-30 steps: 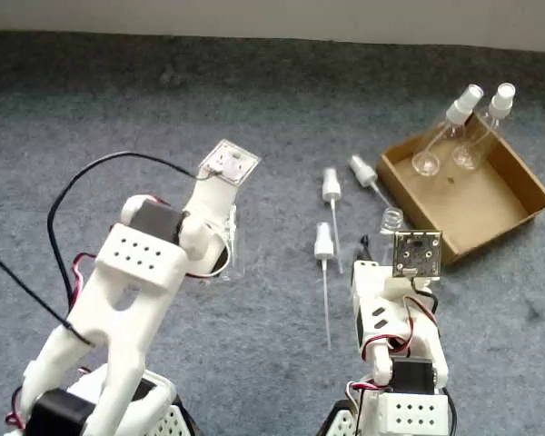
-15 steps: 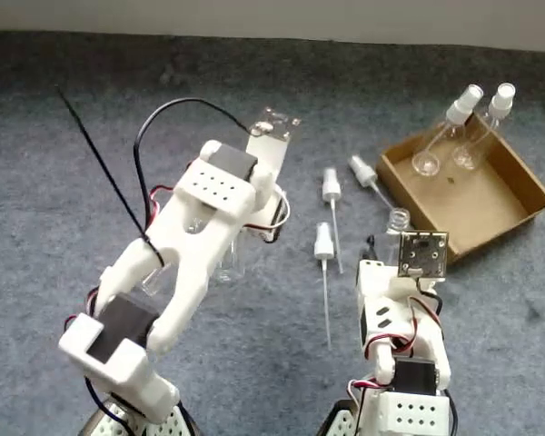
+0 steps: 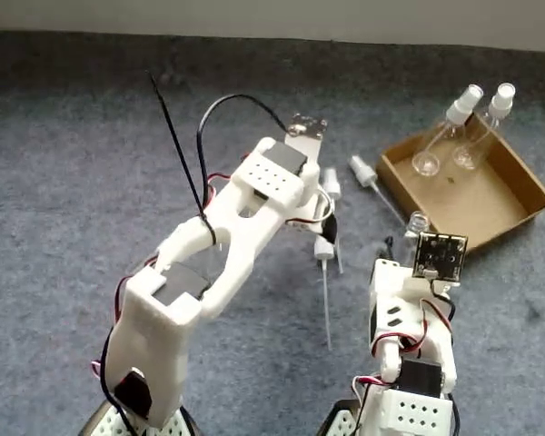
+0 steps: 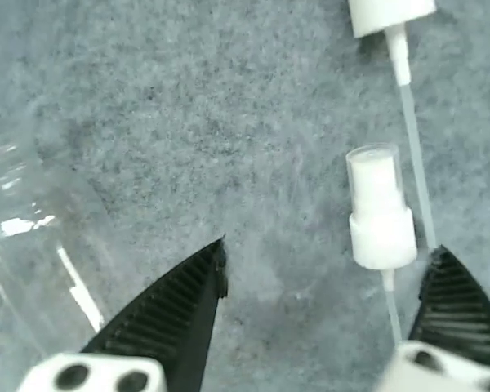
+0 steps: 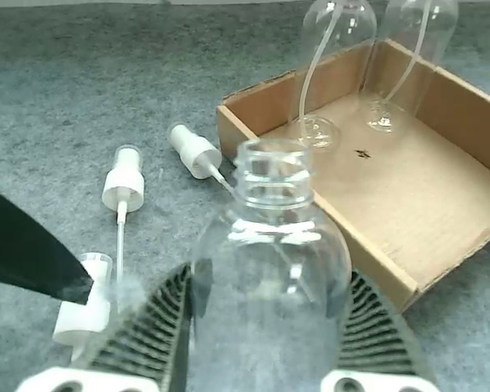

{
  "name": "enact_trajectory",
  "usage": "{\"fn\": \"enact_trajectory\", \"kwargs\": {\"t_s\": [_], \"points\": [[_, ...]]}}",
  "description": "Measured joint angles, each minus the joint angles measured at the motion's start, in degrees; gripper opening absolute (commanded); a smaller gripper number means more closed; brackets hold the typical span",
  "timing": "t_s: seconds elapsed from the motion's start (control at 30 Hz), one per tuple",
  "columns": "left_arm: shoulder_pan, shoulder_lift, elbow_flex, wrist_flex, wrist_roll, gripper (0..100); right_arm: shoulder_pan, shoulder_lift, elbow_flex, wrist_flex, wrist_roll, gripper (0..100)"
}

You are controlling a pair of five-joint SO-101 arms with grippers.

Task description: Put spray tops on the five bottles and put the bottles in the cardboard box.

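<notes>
My left gripper [image 4: 328, 249] is open just above the carpet, its fingers on either side of a white spray top [image 4: 380, 216] with a long tube. From above, the left arm stretches across to that spray top [image 3: 323, 247]. Two more spray tops [image 3: 361, 170] [image 3: 331, 184] lie nearby. My right gripper [image 5: 269, 278] is shut on a clear open-necked bottle [image 5: 269, 245], held upright near the cardboard box [image 3: 490, 213]. In the box stand two bottles [image 3: 440, 136] [image 3: 481, 132] with spray tops on.
Another clear bottle [image 4: 24, 245] lies beside my left gripper, under the left arm. A black cable [image 3: 177, 136] arcs up over that arm. Grey carpet covers the table, with free room at the far left and in front of the box.
The left arm has swung right, away from the bottles on the left, and come down over the spray tops. The right arm has shifted slightly right with its bottle.
</notes>
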Motion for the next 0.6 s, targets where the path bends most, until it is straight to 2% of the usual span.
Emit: {"fn": "enact_trajectory", "kwargs": {"t_s": [0.4, 0.6], "points": [[0.7, 11.3, -9.2, 0.1, 6.9, 34, 0.0, 0.0, 0.0, 0.0, 0.0, 14.1], [0.7, 11.5, -9.6, 4.9, 8.0, 34, 0.0, 0.0, 0.0, 0.0, 0.0, 14.1]]}}
